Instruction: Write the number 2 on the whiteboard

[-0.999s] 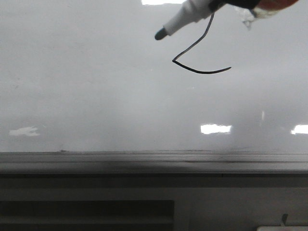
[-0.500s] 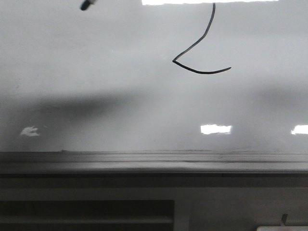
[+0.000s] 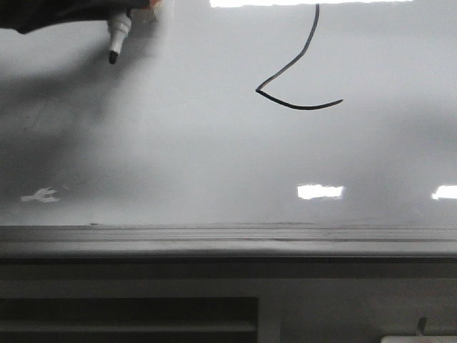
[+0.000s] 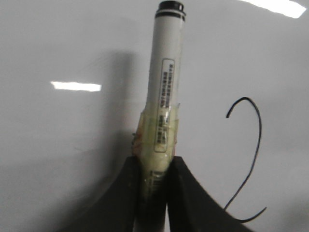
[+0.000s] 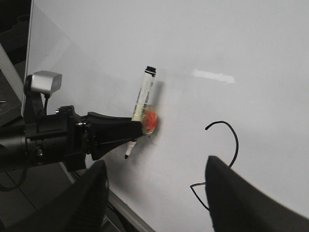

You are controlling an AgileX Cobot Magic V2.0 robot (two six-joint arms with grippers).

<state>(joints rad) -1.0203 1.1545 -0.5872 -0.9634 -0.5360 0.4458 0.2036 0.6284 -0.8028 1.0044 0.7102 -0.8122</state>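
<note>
Left tool (image 4: 153,186): two dark fingers (image 4: 186,193) closed on the lower body of a white marker pen (image 4: 164,101). Pen: upright in view, black-ringed end away from the tool, printed label along the barrel, yellowish tape wrapped where the fingers meet it. Whiteboard (image 4: 63,43): glossy pale grey, bright glare patches. Number 2 (image 4: 253,159): thin black curved line, beside the pen, apart from it.

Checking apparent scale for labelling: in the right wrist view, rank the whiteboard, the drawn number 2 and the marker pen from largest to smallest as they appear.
1. whiteboard, filling most of the view.
2. number 2, partly hidden behind a right gripper finger.
3. marker pen, held in the left gripper.
The last two look close in length, so that order is unsure.
</note>
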